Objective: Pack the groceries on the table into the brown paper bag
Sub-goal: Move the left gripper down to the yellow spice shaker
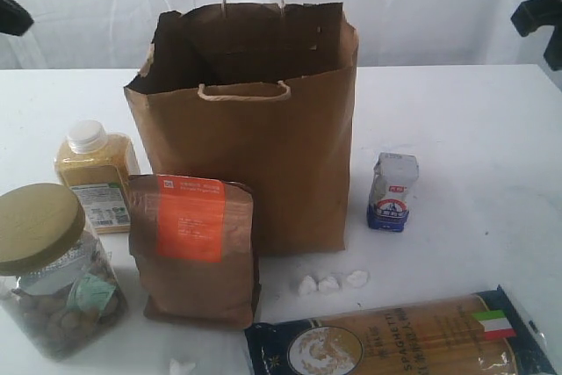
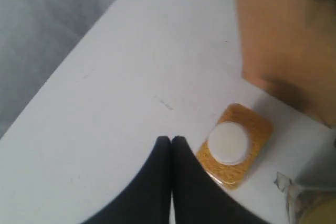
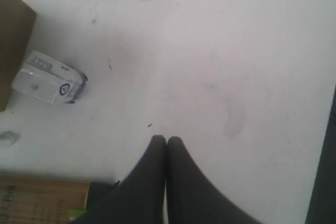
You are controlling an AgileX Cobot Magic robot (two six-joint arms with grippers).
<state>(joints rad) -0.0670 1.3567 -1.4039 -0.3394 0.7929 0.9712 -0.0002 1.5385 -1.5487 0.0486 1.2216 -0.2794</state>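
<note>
At the middle of the white tabletop (image 1: pixel 474 129) stands the brown paper bag (image 1: pixel 281 155), upright with its mouth open and only the back loop handle up; its inside is too dark to tell whether anything lies in it. Left of the bag, just beside its wall, stands the yellow white-capped bottle (image 1: pixel 97 173). Before the bag's left half stands the brown pouch with orange label (image 1: pixel 193 252), upright and overlapping the bag's front as seen from the exterior camera. Further to the front and left of the bag, next to the pouch, is the big clear olive-lidded jar (image 1: pixel 53 270) with brown pieces inside. Right of the bag, near but apart from it, the small blue-white carton (image 1: pixel 392 192) stands upright. Ahead of the bag's right corner the long spaghetti pack (image 1: pixel 404 340) lies flat, and three small white scraps (image 1: pixel 329 284) sit between that pack and the bag's base. On the bag's left side, the left hand (image 2: pixel 171 141) hangs over bare tabletop close to the bottle, its two dark fingers pressed together on nothing. On the bag's right side, the right hand (image 3: pixel 166 140) hangs above bare tabletop, well apart from the carton, fingers likewise closed and empty.
</note>
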